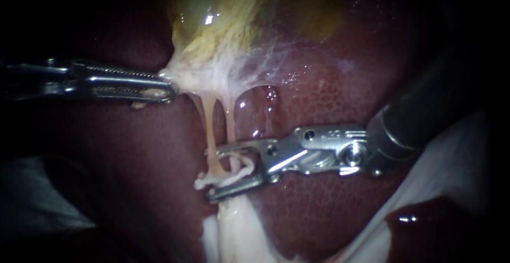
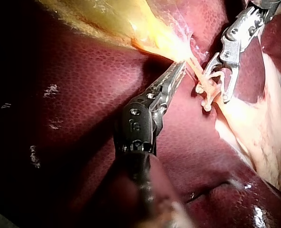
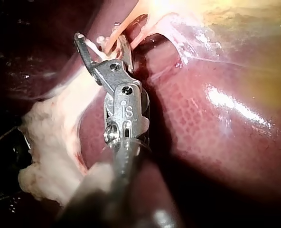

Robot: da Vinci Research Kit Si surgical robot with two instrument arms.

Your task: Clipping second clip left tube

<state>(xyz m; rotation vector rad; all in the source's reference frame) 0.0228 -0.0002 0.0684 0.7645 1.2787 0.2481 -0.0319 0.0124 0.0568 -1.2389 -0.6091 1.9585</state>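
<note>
One broad liver (image 1: 329, 98) fills the endoscope view, dark red, wet and glossy. Gallbladder (image 1: 239, 13) at 12 o'clock, yellowish and slack. Pale fatty tissue (image 1: 239, 226) trails off toward 6 o'clock.

Left instrument (image 1: 167, 85) comes in from 9 o'clock. Its claw is clamped flat on the whitish neck of the gallbladder, holding it taut.

Right instrument (image 1: 218, 170) comes in from 3 o'clock. Its claw stands well open, one jaw either side of the strands, holding an open white clip.

Left tube (image 1: 211, 130) runs dead centre, a thin pale strand from the neck down toward 6. The right tube (image 1: 230, 122) lies just beside it.

A whitish clip (image 1: 226, 177) sits low across the left tube, inside the open claw.

Judgement: the tube is light, soft, slick and easily torn. Best to take it square on bare strand just clear of that clip, without dragging.
</note>
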